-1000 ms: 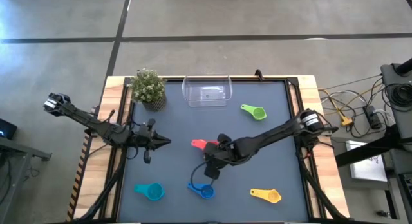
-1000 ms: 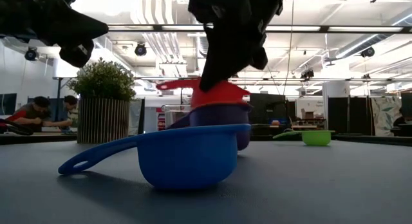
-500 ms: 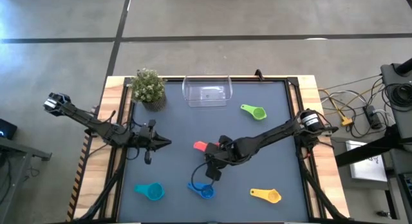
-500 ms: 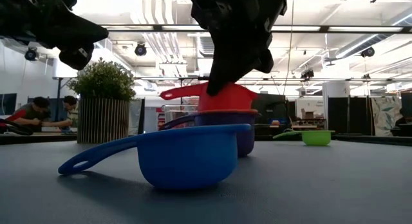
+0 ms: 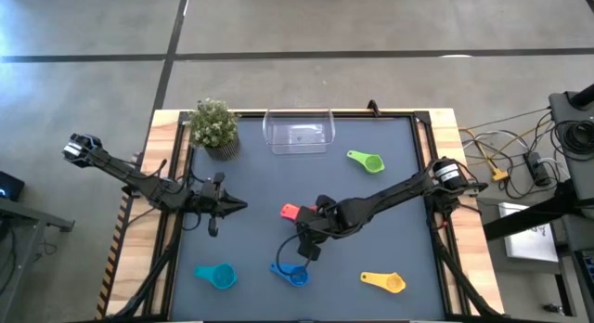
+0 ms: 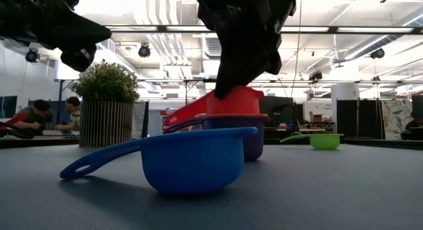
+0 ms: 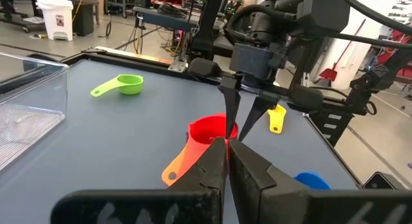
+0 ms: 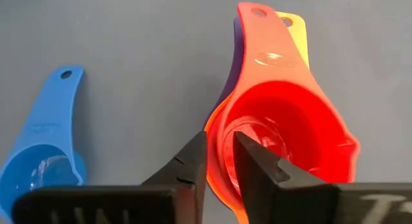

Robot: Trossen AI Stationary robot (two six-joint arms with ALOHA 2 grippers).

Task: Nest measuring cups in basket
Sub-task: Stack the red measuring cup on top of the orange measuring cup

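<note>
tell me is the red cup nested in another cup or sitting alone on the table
Nested. In the low view the red cup sits inside the purple cup, with the right claw opening around its rim.

I am looking past my left gripper [image 7: 228, 161], its fingers lying pressed together. Beyond them the right gripper [image 7: 242, 116] is opening around the rim of the red measuring cup [image 7: 209, 130] on the table [image 7: 122, 134]. The green measuring cup [image 7: 121, 85], yellow measuring cup [image 7: 277, 118], blue measuring cup [image 7: 313, 181] and clear basket [image 7: 29, 95] are sitting around it
</note>
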